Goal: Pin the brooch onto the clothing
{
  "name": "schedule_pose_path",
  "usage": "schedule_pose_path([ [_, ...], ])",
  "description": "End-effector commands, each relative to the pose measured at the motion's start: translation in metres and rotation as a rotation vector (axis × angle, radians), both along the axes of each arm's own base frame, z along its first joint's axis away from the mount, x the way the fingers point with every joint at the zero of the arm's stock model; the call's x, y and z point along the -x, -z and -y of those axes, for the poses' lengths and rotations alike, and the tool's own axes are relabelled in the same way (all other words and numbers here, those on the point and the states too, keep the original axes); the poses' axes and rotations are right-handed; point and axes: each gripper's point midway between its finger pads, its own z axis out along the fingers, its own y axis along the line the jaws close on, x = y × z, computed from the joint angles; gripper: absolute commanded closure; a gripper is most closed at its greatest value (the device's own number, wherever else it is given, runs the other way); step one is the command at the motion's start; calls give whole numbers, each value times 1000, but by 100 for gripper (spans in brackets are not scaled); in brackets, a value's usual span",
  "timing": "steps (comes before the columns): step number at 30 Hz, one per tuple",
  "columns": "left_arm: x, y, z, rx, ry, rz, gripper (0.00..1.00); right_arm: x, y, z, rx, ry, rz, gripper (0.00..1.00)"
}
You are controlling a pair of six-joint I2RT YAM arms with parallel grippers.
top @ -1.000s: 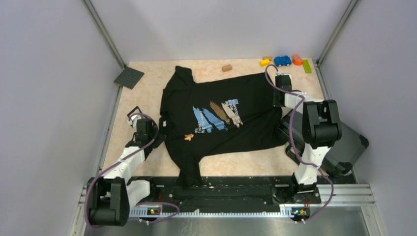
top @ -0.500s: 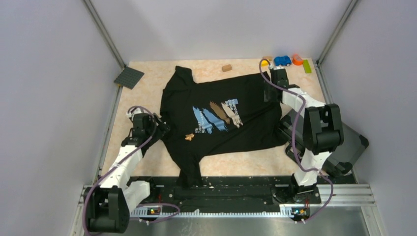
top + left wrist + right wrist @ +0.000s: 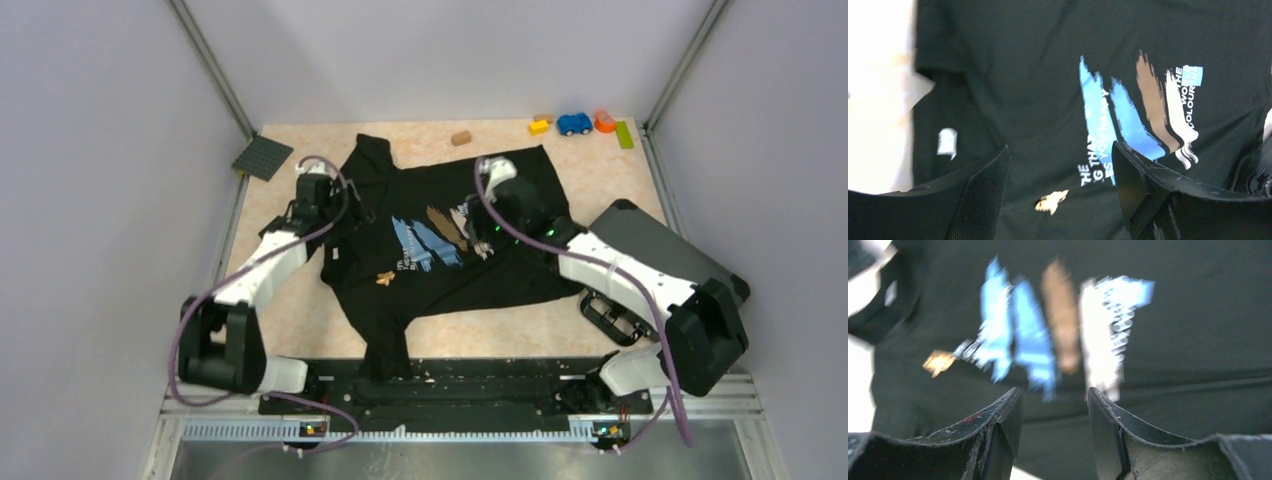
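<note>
The brooch (image 3: 383,279) lies on the clothing (image 3: 430,290), a small orange-tan shape just beside the near-left end of the blue brush strokes and the light text; whether its pin goes through the cloth cannot be told. The clothing is spread flat on the beige surface (image 3: 500,330), its collar toward the left and its hem toward the right. The left claw (image 3: 360,214) hangs over the chest on the far-left side of the print, its jaws spread wide and holding nothing; in its wrist view the brooch (image 3: 1051,201) shows low between the two fingers (image 3: 983,190) against black cloth (image 3: 1023,75). The right claw (image 3: 472,221) is over the right end of the print, released too, with a narrower gap and nothing in it; its blurred wrist view has the brooch (image 3: 938,361) off to the left. A dark grey hard case (image 3: 670,255) sits at the right, beside the hem. Small toy blocks and a blue toy car (image 3: 575,123) line the far edge.
</note>
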Motion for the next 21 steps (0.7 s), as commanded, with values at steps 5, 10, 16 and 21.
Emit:
schedule_pose_path([
  [5,-87,17,34,-13,133,-21,22,138,48,-109,-124,-313,-131,49],
  [10,-119,39,46,1,163,-69,26,181,68,-141,-132,-421,-184,50],
  [16,-152,61,46,-27,139,-105,22,213,93,-172,-113,-523,-244,50],
  [21,-172,83,37,-52,107,-151,21,220,111,-190,-79,-565,-268,50],
])
